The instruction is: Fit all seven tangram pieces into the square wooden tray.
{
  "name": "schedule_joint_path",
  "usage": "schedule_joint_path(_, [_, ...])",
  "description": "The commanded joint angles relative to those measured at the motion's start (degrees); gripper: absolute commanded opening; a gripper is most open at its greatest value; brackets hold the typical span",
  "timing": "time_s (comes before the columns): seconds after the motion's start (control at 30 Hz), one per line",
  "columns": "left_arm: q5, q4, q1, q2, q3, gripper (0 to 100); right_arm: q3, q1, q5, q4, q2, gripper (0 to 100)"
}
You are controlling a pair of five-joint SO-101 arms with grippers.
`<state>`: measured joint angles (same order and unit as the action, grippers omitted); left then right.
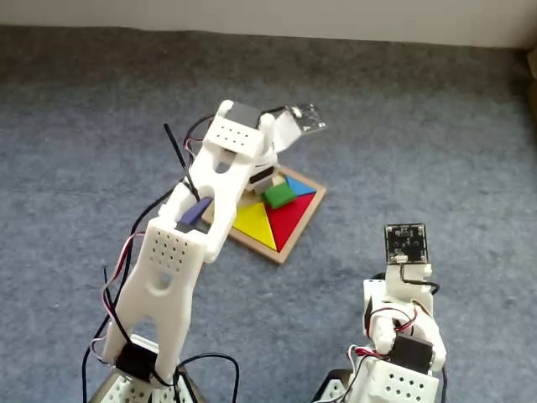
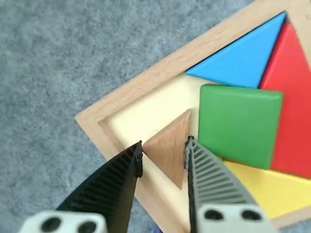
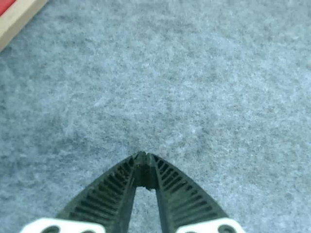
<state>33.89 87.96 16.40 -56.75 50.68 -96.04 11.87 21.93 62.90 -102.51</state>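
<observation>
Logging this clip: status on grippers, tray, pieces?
Left gripper shut on wooden triangle, over tray bare corner. Right gripper shut, over carpet. Green square tight beside triangle.

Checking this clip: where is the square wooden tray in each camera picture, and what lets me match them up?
High view: the wooden tray lies mid-frame, partly under the left arm.
Left wrist view: close up, its rim runs diagonally; the left pincer grips a wooden triangle over it.
Right wrist view: one tray corner at the picture's edge.
Shared landmark: the red piece.
</observation>
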Motion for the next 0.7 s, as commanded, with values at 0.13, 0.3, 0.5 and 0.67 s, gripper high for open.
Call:
schedule_joint_path(0.13, [0.3,1.1,1.4,-2.7,0.1,20,-5.6,0.7,-0.1,0.1,-1.2,0.9])
schedule_joint_path(0.3, [0.3,1.1,1.3,-2.9,0.2,21,-5.6,0.7,-0.1,0.1,-1.2,0.9])
schedule_joint_path(0.5, [0.6,1.1,1.5,-3.0,0.2,19,-5.6,0.7,-0.1,0.1,-1.2,0.9])
schedule_joint_path(0.67, [0.6,1.2,1.7,-3.1,0.1,9,-5.6,0.7,-0.1,0.1,-1.2,0.9])
